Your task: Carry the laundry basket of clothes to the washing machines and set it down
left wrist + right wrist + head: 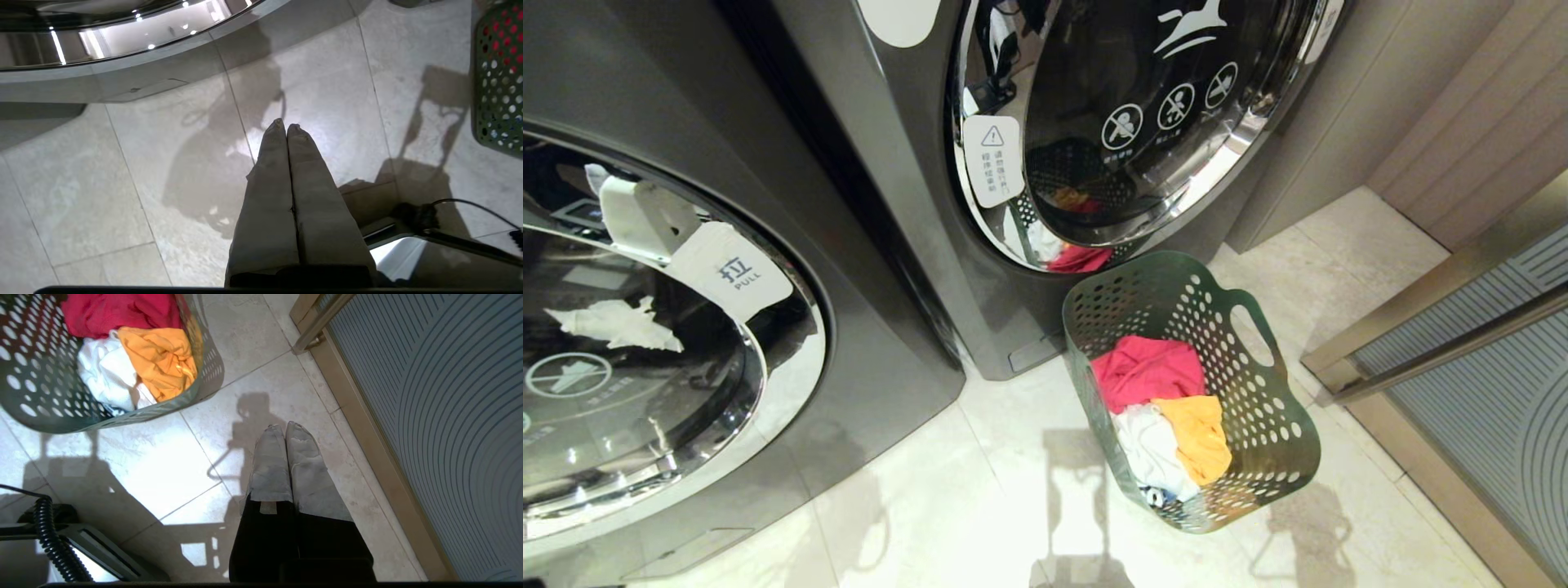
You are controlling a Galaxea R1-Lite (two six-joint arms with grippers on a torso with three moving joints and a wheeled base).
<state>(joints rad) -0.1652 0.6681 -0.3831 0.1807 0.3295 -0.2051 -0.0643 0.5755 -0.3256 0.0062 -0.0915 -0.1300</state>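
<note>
The dark green laundry basket [1282, 425] stands on the floor in front of the right washing machine [898, 245]. In it lie the clothes: a pink-red piece [1147, 371], a white one [1147, 449] and a yellow-orange one [1196, 437]. A second washing machine [792, 392] fills the left of the head view. Neither arm shows there. My left gripper [285, 124] is shut and empty over bare tiles, with the basket [498, 81] off to one side. My right gripper [284, 426] is shut and empty above the floor, apart from the basket [122, 416].
A ribbed grey panel with a tan frame [1462, 351] runs along the right of the basket. A beige wall [1462, 122] rises behind it. Pale floor tiles [980, 490] lie open between the machines and me. Parts of my base and a coiled cable [53, 543] show low down.
</note>
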